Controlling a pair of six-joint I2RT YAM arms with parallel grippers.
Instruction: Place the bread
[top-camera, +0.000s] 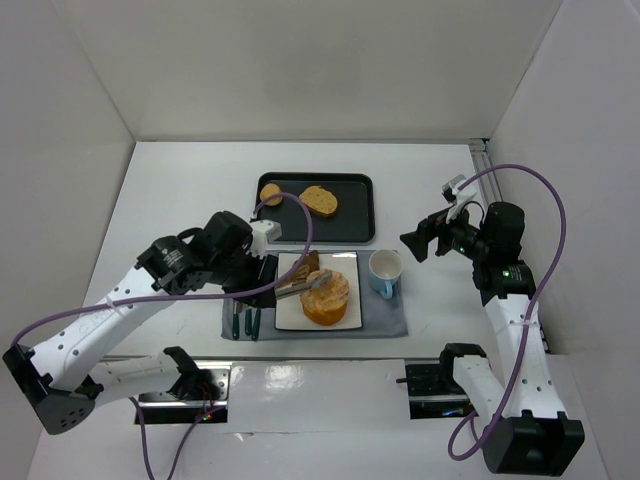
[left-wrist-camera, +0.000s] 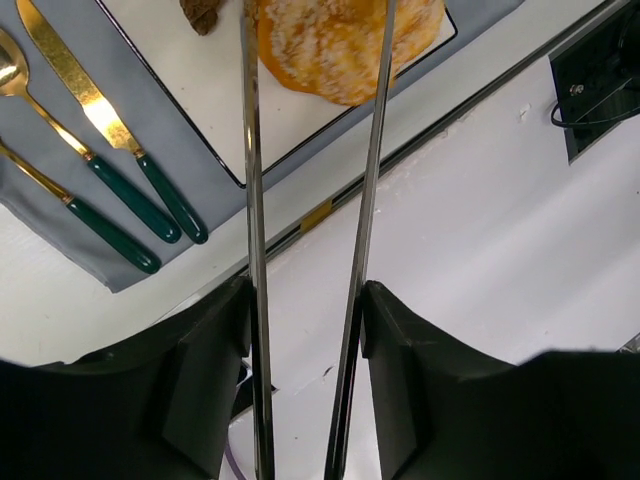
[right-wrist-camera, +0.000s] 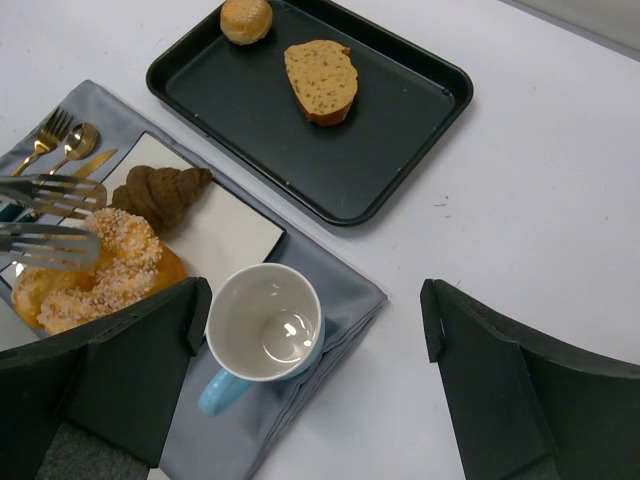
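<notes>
Looking nearly done: the sugared bread (top-camera: 327, 297) rests on the plate (top-camera: 288, 316), your left fingers (left-wrist-camera: 205, 380) clamped on the tongs (left-wrist-camera: 254, 200), right fingers (right-wrist-camera: 130, 380) apart. A slice (top-camera: 320, 201) and a roll (top-camera: 271, 193) wait on the tray (top-camera: 356, 216).

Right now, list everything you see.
tray: one, black, far middle
bun: one, golden, tray's far-left corner
bread slice: one, brown, on tray
plate: one, white, on placemat
croissant: one, dark brown, on plate
sugared pastry: count unclear, orange, on plate
mug: one, blue, right of plate
placemat: one, grey, under plate
cutlery: three, gold and green, left of plate
tongs: one, silver, tips at pastry
left pincer: one, black, shut on tongs
right pincer: one, black, open
</notes>
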